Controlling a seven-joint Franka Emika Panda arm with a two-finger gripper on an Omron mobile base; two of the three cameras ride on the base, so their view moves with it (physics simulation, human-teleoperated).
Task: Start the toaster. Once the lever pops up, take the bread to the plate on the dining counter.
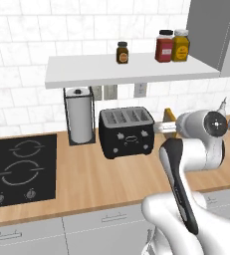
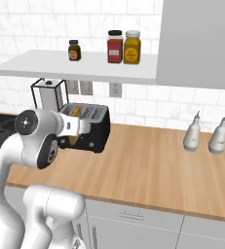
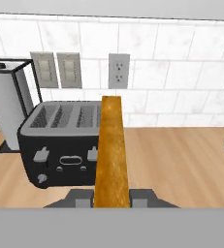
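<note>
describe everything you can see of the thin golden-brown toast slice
The thin golden-brown toast slice is a flat, narrow piece with a slightly darker crust edge, seen edge-on in the hand view. It stands upright, clamped around its middle by the two-finger gripper, whose jaws are shut on it. It is out of the slots, raised beside the right end of the black boxy toaster, above the light-wood counter.

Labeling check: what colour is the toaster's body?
Black, with a grey slotted top; the toaster shows best in the left base view.

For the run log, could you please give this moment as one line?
stage: carrying | end effector: shut on bread | bread: out of toaster, upright | plate: not reached
</note>
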